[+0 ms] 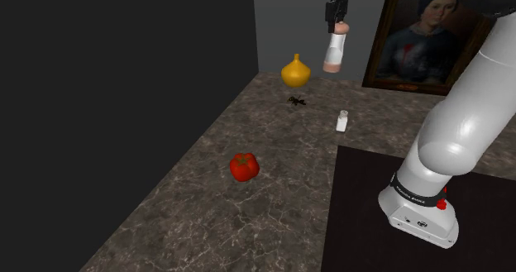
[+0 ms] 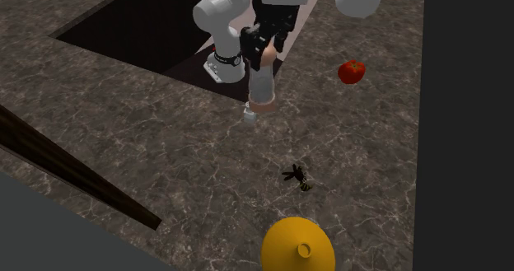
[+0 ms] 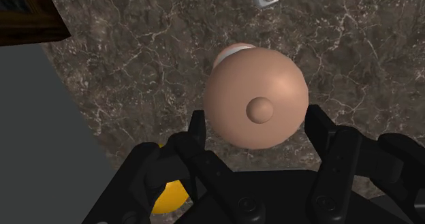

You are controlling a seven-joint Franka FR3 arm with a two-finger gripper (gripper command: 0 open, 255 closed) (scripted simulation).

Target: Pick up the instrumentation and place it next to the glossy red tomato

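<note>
High above the marbled counter [image 1: 248,221], claw [image 1: 337,24] clasping pink-topped instrument [image 1: 335,52], tomato [image 1: 244,166] well apart, near counter's edge

The portrait [image 1: 418,39] at the shoulder view's upper right is cut by the top edge and partly covered by the arm [image 1: 467,113]; the yellow vessel [image 2: 297,245] is clipped by the second exterior view's bottom edge; the dark speck [image 2: 298,177] above it cannot be identified; in the wrist view, the instrument [image 3: 253,97] is largely hidden beneath its own cap.
</note>
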